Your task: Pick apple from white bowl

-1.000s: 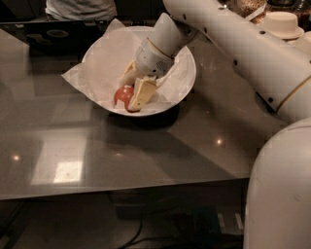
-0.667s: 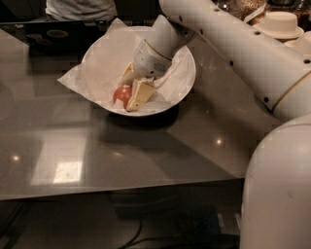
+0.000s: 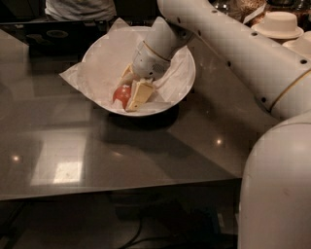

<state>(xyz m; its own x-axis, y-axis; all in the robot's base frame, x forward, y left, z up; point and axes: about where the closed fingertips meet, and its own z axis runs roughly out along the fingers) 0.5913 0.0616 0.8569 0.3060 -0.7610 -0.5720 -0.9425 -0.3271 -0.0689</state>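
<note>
Gripper (image 3: 131,91) is down inside the white bowl (image 3: 167,106), right up against the apple (image 3: 121,95); can't tell from my feed whether it's clamped on or loose. Apple sits on the crinkled paper (image 3: 99,70), front part of the bowl. Bowl rests on a dark grey glossy tabletop (image 3: 146,160) w/ bright light reflections. Arm (image 3: 233,44) comes in from upper right. Beige bowl stacks (image 3: 279,24) at back right; someone in a light shirt (image 3: 80,7) is beyond the table.
</note>
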